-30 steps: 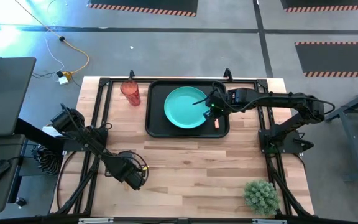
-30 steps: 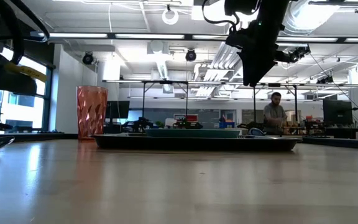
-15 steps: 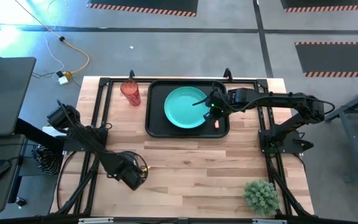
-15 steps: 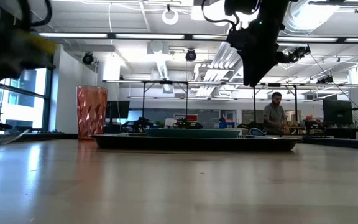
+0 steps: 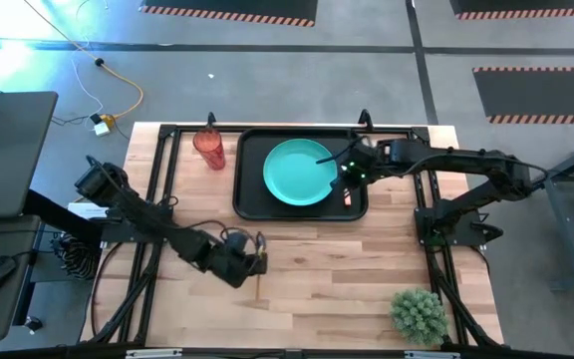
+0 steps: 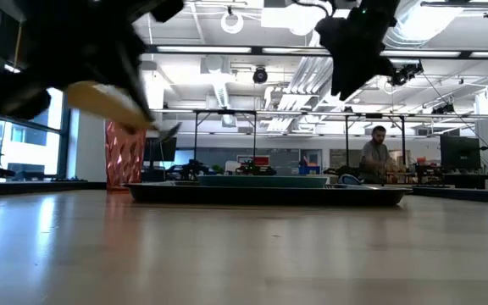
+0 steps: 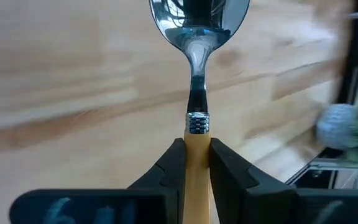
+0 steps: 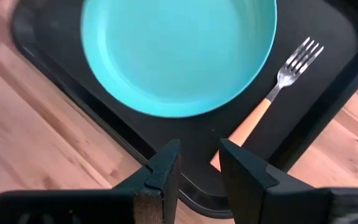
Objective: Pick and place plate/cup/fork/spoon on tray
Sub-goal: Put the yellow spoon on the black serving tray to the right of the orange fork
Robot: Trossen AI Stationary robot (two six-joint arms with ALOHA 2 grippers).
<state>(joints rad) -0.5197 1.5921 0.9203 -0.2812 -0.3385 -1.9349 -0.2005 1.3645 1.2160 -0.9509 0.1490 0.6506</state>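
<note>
My left gripper [image 5: 254, 261] is above the table's near middle, shut on the spoon [image 7: 197, 74], which has a silver bowl and a yellow-orange handle. It also shows in the low view [image 6: 113, 100], blurred. My right gripper [image 5: 355, 168] hangs open and empty above the right part of the black tray [image 5: 250, 194]. The teal plate [image 5: 300, 172] lies flat in the tray. The fork [image 8: 278, 87] lies on the tray floor beside the plate's right side. The red cup [image 5: 209, 148] stands upright on the table left of the tray. My left gripper pinches the spoon's handle [image 7: 196, 146] between its two fingers [image 7: 173, 165], close to the metal collar. The spoon runs along the fingers, and its bowl [image 7: 197, 15] sticks out past the fingertips. It is lifted clear of the table, bowl end slanting down toward the right [image 6: 168, 129].
A small green plant [image 5: 419, 314] stands at the table's near right corner. Black frame rails run along the table's left and right sides. A person [image 6: 378, 157] stands in the room far behind the table.
My left gripper has gone up and toward the table's right edge, carrying the spoon from the table top near the left edge to above the near middle, clear of the wood. My right gripper has drawn a little toward the right edge and stays open.
</note>
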